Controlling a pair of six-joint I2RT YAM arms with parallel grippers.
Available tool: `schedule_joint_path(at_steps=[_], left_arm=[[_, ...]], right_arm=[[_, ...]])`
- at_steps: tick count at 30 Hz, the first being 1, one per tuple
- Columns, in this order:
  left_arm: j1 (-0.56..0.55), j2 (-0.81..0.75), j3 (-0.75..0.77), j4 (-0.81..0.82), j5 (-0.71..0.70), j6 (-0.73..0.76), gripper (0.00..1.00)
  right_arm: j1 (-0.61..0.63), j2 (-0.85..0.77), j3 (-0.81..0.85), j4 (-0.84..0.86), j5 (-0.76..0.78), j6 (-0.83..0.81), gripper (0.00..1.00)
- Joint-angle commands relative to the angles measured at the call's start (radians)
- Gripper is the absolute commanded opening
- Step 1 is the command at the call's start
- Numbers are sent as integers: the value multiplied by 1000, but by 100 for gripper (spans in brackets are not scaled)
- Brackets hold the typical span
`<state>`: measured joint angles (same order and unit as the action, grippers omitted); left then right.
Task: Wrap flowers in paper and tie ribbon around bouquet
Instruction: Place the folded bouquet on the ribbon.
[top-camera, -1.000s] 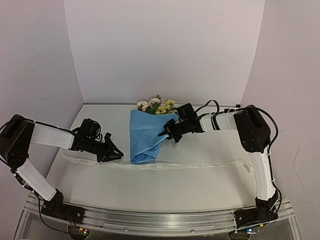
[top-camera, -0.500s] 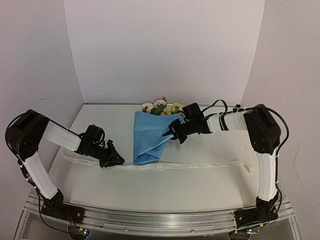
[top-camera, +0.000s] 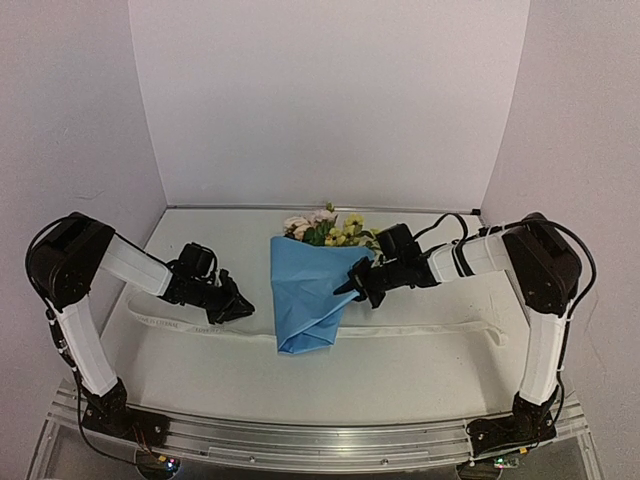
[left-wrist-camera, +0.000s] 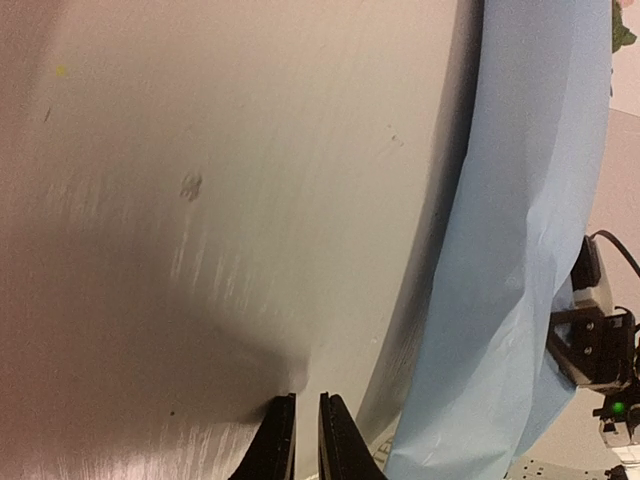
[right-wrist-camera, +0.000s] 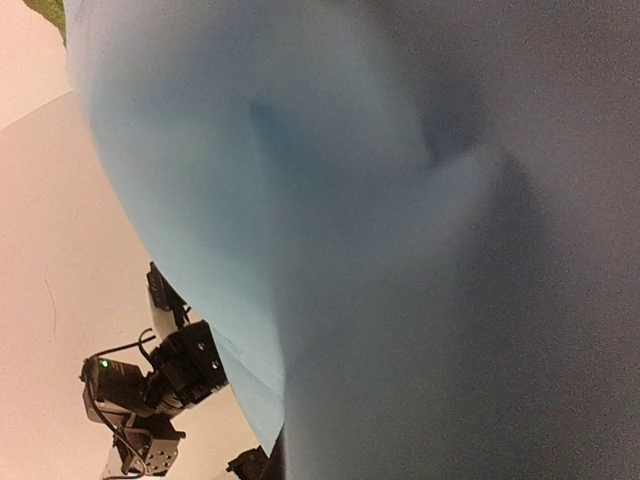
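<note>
Since a second ago your right gripper (top-camera: 352, 290) has drawn the bouquet (top-camera: 305, 295) nearer the arm bases and a little rightward. Your left gripper (top-camera: 238, 308) has edged a little rightward too. The right gripper is pressed shut on the bouquet's right paper edge, and blue paper fills its wrist view. The left gripper's fingers stand almost together with a thin slit between them, just left of the bouquet over the ribbon (top-camera: 420, 330). You cannot tell whether they pinch it. The ribbon crosses at the bouquet's narrow tip and trails out to both sides. Pink and yellow flowers (top-camera: 325, 225) show above the bouquet's wide rim.
</note>
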<state>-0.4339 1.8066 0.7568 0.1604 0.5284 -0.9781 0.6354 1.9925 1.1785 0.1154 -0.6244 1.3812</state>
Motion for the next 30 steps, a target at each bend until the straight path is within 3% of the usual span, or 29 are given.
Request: schedule_joint_path(at_steps=[1, 9, 17, 23, 30], left_arm=[[-3, 44, 31, -1, -44, -8, 10], [-4, 35, 43, -11, -44, 11, 9], [-3, -180, 82, -218, -72, 142, 31], [-3, -251, 57, -223, -48, 138, 32], [-7, -278, 15, -201, -8, 136, 32]], right_arm=[[29, -107, -65, 59, -35, -35, 0], [65, -179, -202, 166, -5, 37, 0], [73, -225, -223, 178, 33, 66, 0], [117, -274, -280, 186, 111, 83, 0], [155, -225, -341, 267, 132, 96, 0]])
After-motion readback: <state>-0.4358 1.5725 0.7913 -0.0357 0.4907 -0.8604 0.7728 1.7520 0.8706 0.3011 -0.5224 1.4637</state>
